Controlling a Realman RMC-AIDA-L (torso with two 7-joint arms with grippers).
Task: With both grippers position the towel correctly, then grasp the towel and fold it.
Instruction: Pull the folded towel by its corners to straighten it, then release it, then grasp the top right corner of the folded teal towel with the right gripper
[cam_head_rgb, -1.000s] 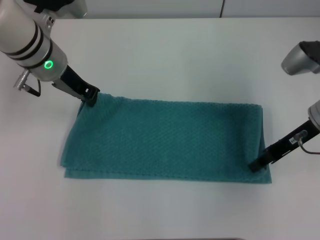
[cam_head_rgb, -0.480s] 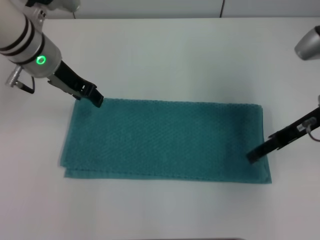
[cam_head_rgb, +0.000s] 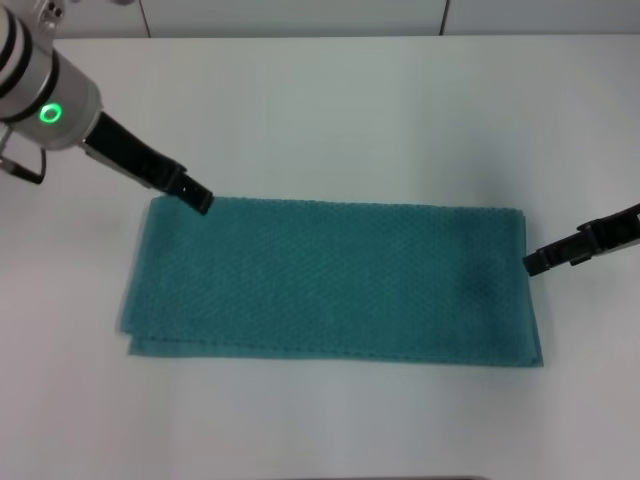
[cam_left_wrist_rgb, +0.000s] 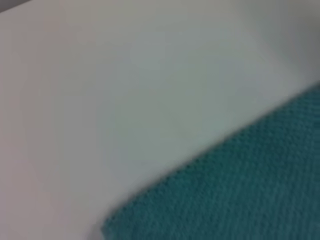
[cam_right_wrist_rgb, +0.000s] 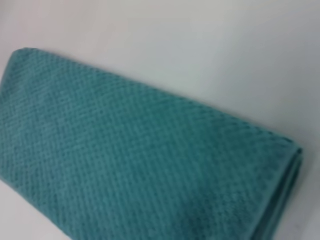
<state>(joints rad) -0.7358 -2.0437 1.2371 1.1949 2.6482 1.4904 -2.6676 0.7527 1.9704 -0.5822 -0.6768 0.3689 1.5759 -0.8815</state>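
The left gripper is seen at the far left corner of the towel, its black tip poised right at the cloth's edge; whether the fingers are parted or closed cannot be told, and no cloth is seen lifted by it. The right gripper is found at the towel's right edge, just beside the folded side, its dark tip pointing in toward the cloth; again the spacing of its fingers cannot be made out, and nothing is seen held.

Out from the tips, the left arm is seen running up and away to the upper left, where a green ring light is lit on the white-and-grey wrist. The right arm is cut off by the frame edge on the right.

The towel is laid flat on the white table, long side running left to right, doubled in layers, with a lower layer peeking out along the near edge. In the left wrist view a corner of the towel is shown against bare table; in the right wrist view the folded end is shown, layers stacked at the edge.
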